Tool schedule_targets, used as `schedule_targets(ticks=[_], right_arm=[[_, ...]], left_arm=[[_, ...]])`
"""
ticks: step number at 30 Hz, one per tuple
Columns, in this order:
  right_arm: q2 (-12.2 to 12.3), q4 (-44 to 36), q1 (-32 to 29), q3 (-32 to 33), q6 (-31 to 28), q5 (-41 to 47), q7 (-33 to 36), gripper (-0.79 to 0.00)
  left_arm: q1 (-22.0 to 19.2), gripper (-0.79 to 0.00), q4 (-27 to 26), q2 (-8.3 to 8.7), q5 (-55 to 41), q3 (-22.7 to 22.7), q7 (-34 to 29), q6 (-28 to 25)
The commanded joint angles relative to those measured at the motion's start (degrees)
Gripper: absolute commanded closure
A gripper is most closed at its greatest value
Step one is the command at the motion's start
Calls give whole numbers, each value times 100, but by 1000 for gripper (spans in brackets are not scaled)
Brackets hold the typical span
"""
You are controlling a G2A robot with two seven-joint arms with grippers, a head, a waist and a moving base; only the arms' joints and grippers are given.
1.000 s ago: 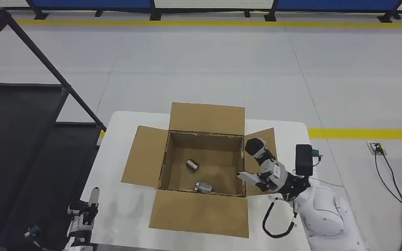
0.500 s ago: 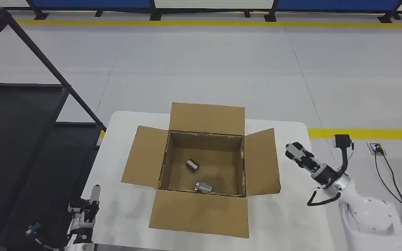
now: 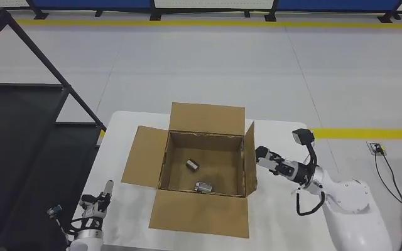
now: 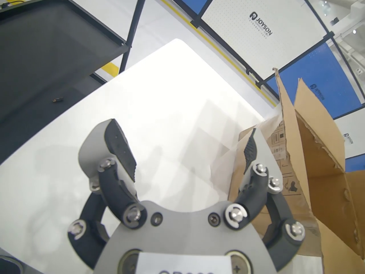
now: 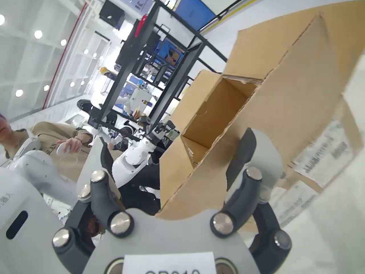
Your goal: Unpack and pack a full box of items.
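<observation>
- Top view: the cardboard box [image 3: 200, 213] sits open in the middle of the white desk [image 3: 286, 216]; the right end effector [image 3: 259, 152] is up against the box's right flap [image 3: 251, 162], which stands nearly upright just beside it; the other three flaps lie folded outward; inside the box, beyond that flap from the right end effector, lie a metal cylinder [image 3: 192, 165] and, nearer the front wall, a second cylinder [image 3: 203, 186], apart from each other; the left end effector [image 3: 100, 196] is at the desk's near left corner, well apart from the box, whose left flap is the part closest to it.
- Left wrist view: the left end effector [image 4: 182, 132] is released, its fingers [image 4: 119, 143] spread wide with nothing between them; bare desk [image 4: 171, 92] lies beneath and ahead of it; the box [image 4: 316, 149] stands off to one finger's side, with its flaps showing.
- Right wrist view: the right end effector [image 5: 176, 155] is released, its fingers spread; the edge of the right flap [image 5: 285, 92] runs between them, close against the right-hand finger [image 5: 256, 149]; whether they touch I cannot tell; past the flap the box [image 5: 205, 109] shows its brown inner walls.
</observation>
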Motion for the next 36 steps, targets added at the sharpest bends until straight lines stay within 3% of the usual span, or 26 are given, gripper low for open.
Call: schedule_targets(ticks=[1,15,20,27,36], right_arm=[[2,-19,76,-138,-36,147,79,-785],[-175,1056,1251,-1675,232,64,-112,-785],[-245,1538,1590,-2064,201,216,6,-785],[-376,2304,2094,-2780,611,-564,-140,-785],[-267,1867,1877,-2462,298,-1034,-839,-785]], left_arm=[[-87,-785,-1,-9,40,121,-4,-13],[156,-785,-664,-30,-16,280,33,-239],[196,-785,-578,-44,-367,130,72,-144],[175,-785,-122,-31,-584,-176,110,-235],[178,-785,-3,-34,-671,-231,119,-304]])
